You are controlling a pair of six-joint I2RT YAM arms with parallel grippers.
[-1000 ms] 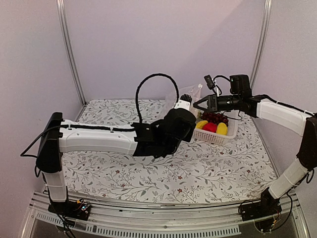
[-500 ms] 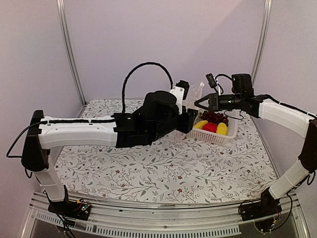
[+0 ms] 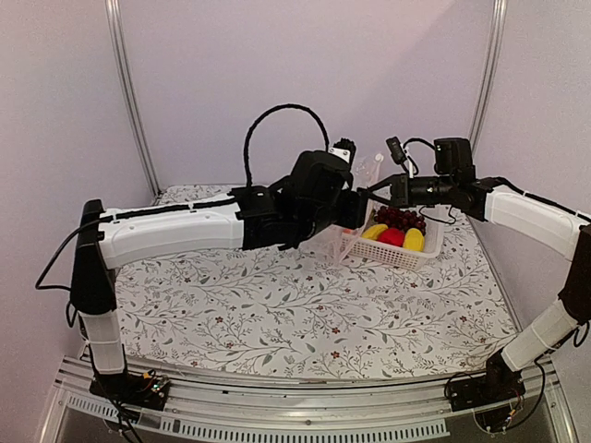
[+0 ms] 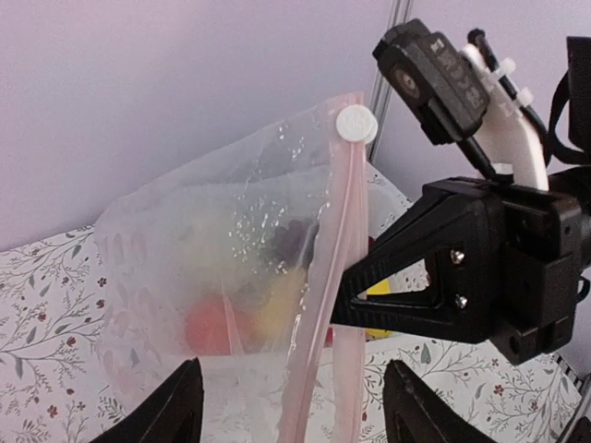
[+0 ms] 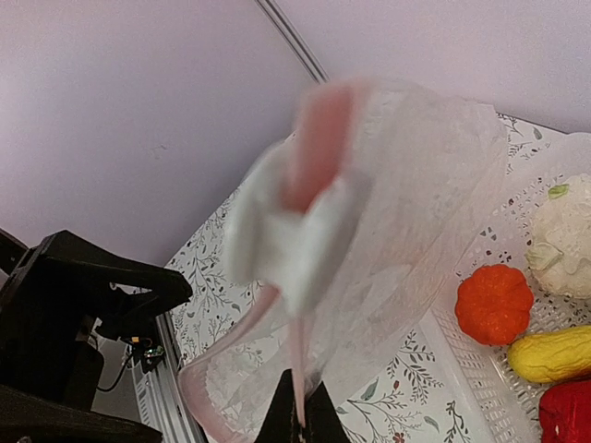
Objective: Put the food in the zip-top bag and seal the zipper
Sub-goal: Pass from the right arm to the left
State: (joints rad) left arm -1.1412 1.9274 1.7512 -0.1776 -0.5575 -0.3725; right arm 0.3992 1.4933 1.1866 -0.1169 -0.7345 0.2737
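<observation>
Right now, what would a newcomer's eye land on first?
A clear bag is held up at the back of the table, pinched by its pink strip in the right pincer. The left pincer gapes open facing it, and a white basket of bright toy fruit sits close by.

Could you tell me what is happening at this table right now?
The right end effector holds the bag up, pinched shut on its zipper. The left end effector faces the bag, open. The food lies in the basket; none looks bagged yet.
</observation>
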